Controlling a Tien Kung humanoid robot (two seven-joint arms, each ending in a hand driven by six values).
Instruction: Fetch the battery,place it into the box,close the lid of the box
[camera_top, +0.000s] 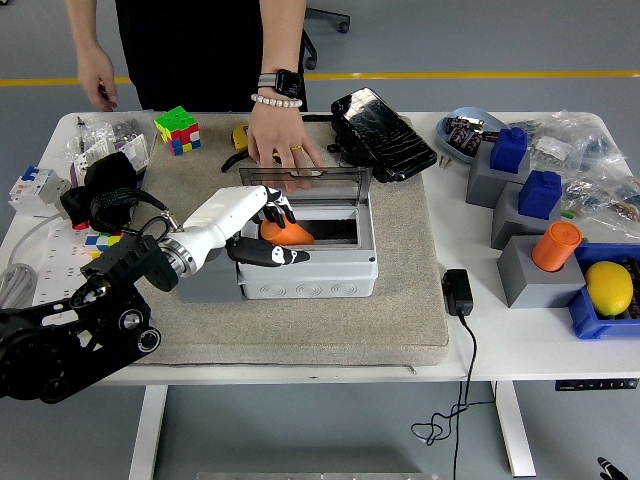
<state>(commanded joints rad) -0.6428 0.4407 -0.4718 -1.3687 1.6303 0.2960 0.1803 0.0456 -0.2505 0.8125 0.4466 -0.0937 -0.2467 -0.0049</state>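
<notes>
The left hand (262, 228) has its fingers clamped on the orange battery (287, 233), half hidden inside the box (308, 262); lid (305, 179) upright at 12 o'clock.
</notes>
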